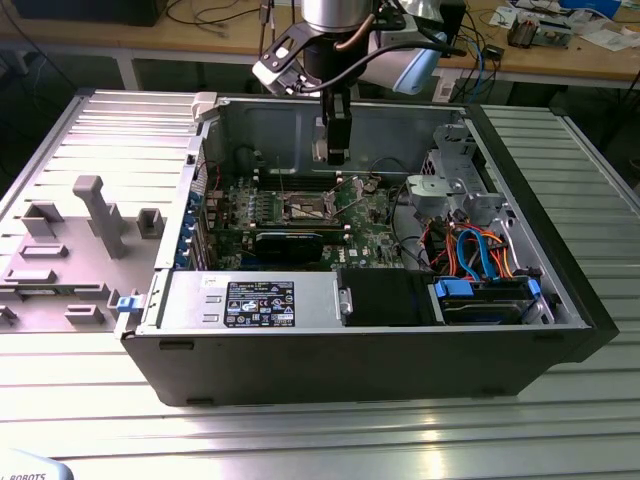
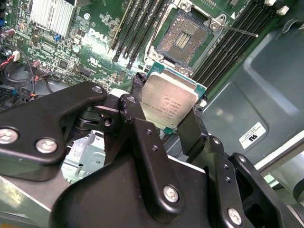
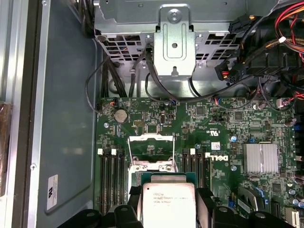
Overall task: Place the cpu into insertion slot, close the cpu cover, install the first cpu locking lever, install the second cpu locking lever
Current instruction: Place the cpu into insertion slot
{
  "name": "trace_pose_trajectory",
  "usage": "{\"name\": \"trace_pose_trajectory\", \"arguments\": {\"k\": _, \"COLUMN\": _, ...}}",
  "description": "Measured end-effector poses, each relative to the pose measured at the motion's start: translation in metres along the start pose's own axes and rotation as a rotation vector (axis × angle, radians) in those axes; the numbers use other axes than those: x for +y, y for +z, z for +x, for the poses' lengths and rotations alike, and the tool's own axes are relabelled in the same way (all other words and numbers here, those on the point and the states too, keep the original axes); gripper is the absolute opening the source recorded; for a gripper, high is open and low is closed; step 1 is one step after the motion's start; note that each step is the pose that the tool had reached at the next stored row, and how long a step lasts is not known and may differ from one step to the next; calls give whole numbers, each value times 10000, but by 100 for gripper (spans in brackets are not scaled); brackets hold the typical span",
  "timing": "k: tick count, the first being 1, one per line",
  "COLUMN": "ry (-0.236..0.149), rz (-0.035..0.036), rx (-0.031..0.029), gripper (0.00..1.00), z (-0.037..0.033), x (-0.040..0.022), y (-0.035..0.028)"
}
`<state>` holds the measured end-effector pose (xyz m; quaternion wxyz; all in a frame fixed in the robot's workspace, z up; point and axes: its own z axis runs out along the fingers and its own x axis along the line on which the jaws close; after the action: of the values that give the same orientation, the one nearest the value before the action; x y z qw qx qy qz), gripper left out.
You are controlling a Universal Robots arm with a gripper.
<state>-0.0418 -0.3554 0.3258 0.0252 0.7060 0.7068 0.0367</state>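
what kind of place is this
Probably a robotics lab or workshop: an open computer case sits on a ribbed metal table, a wooden workbench behind is cluttered with cables, and a robot's gripper holds a cpu over the motherboard.

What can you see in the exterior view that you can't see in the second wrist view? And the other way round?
The exterior view adds the whole black computer case, a grey tray of parts on the exterior view's left, and the ribbed metal table. The second wrist view adds the silver cpu, clamped between black fingers. Both share the gripper, the green board and the insertion slot, with nothing in it.
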Motion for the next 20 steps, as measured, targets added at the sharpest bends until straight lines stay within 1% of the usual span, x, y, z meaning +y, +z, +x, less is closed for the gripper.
{"name": "trace_pose_trajectory", "arguments": {"k": 12, "ry": 0, "rz": 0, "rx": 0, "gripper": 54, "z": 0, "x": -3, "y": 7}}
{"name": "trace_pose_trajectory", "arguments": {"k": 17, "ry": 2, "rz": -1, "rx": 1, "gripper": 54, "z": 0, "x": -13, "y": 7}}
{"name": "trace_pose_trajectory", "arguments": {"k": 19, "ry": 1, "rz": 1, "rx": 0, "gripper": 54, "z": 0, "x": -22, "y": 28}}
{"name": "trace_pose_trajectory", "arguments": {"k": 20, "ry": 0, "rz": -1, "rx": 1, "gripper": 54, "z": -1, "x": -25, "y": 63}}
